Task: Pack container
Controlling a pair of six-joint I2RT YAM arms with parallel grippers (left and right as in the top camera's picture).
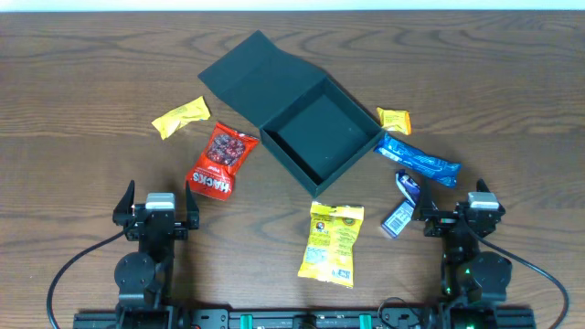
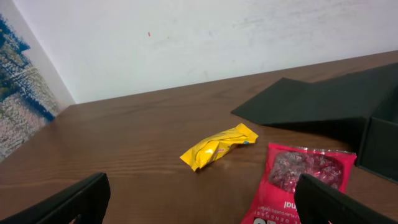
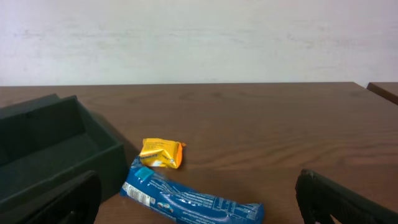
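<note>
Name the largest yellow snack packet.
The flat yellow pouch in front of the dark square cardboard box; the crumpled yellow wrapper and small orange-yellow packet are smaller.

Brown wood table, white wall, blue-grey printed panel.

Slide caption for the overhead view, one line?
Empty open container amid six scattered snack packets; left end effector and right end effector open at the near edge.

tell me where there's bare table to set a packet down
Bare wood: the far-left side beyond the yellow packet; the front gap between the red packet and the yellow bag; the far-right side past the blue bar. Crowded: right of the container, near the right gripper.
</note>
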